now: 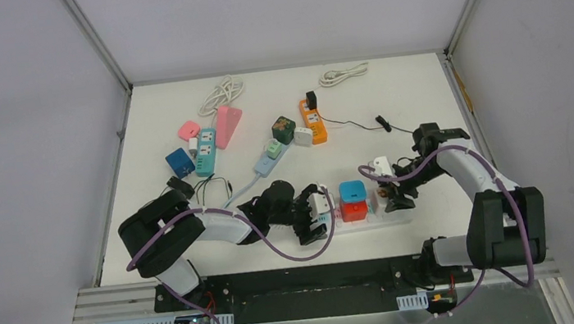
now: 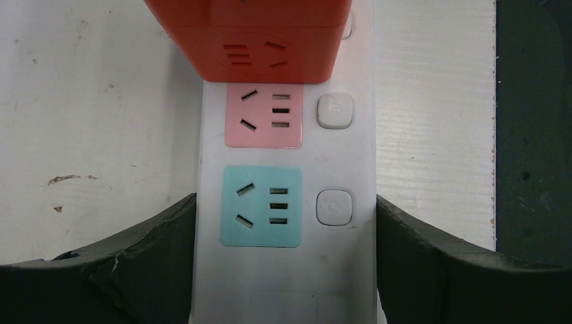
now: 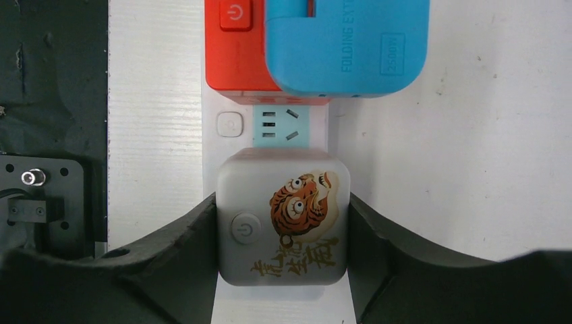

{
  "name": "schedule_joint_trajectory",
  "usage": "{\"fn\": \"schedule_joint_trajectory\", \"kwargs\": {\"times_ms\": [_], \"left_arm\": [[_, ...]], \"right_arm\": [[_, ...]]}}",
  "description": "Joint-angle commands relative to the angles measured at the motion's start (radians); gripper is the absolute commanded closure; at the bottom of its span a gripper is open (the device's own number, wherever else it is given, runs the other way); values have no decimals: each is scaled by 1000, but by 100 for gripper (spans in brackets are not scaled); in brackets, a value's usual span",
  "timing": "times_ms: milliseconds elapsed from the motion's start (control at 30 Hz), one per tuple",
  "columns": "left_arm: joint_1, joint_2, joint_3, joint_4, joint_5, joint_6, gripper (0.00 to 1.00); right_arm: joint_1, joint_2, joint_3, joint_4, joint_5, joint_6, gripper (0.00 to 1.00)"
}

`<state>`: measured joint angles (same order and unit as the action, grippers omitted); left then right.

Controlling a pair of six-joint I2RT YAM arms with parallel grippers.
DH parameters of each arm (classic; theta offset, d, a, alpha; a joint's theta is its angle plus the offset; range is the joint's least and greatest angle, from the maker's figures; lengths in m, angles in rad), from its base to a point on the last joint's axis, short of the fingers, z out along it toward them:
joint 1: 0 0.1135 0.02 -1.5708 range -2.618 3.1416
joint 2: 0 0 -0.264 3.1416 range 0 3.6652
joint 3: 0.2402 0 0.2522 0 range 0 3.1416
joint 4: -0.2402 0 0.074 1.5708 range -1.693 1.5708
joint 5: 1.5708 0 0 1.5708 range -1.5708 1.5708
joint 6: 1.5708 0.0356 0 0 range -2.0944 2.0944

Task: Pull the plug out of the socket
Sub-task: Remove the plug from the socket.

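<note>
grey walls (image 1: 265, 12) closing in a white table (image 1: 423, 87) on three sides, aluminium posts (image 1: 97, 41) rising at its far corners

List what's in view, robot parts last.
white power strip: one, white, near edge
tiger adapter: one, grey, on white power strip
cube adapter: one, orange-red, same strip
folding plug: one, blue, atop cube adapter
teal strip: one, teal, far left
pink strip: one, pink, far left
pale strip: one, light blue, centre
orange strip: one, orange, far centre
loose adapters: four, blue, pink, green, white, among far strips
cable coils: two, white, far edge
table: one, white, underneath
left end effector: one, black, clamping white power strip
right end effector: one, black, clamping tiger adapter
</note>
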<state>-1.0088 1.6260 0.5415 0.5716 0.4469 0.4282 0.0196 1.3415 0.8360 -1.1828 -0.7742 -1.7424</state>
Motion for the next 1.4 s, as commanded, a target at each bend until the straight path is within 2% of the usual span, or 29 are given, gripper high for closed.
{"fn": "schedule_joint_trajectory", "kwargs": {"times_ms": [0, 167, 400, 567, 800, 933, 1233, 1333, 1367], "left_arm": [[3, 22, 12, -41, -33, 4, 100], [2, 38, 24, -51, -29, 1, 100], [2, 40, 25, -57, -35, -1, 100], [3, 44, 24, -56, -38, 2, 100], [4, 38, 21, -59, -41, 2, 100], [4, 46, 27, -64, -47, -7, 100], [10, 74, 51, -85, -47, -20, 100], [12, 88, 64, -98, -39, -24, 100], [14, 93, 69, -103, -38, -26, 100]], "right_arm": [[-3, -78, -48, -103, -11, -56, 100], [115, -140, -43, -41, 7, 49, 100], [213, -79, 43, -14, -3, 188, 100], [180, -57, 70, -38, -1, 210, 100], [1, -38, 48, -131, -27, 72, 100], [-54, -34, 8, -150, -33, -5, 100], [-51, -130, -44, -154, -46, -91, 100], [-22, -188, -61, -114, -29, -46, 100], [21, -206, -67, -78, -14, -13, 100]]}}
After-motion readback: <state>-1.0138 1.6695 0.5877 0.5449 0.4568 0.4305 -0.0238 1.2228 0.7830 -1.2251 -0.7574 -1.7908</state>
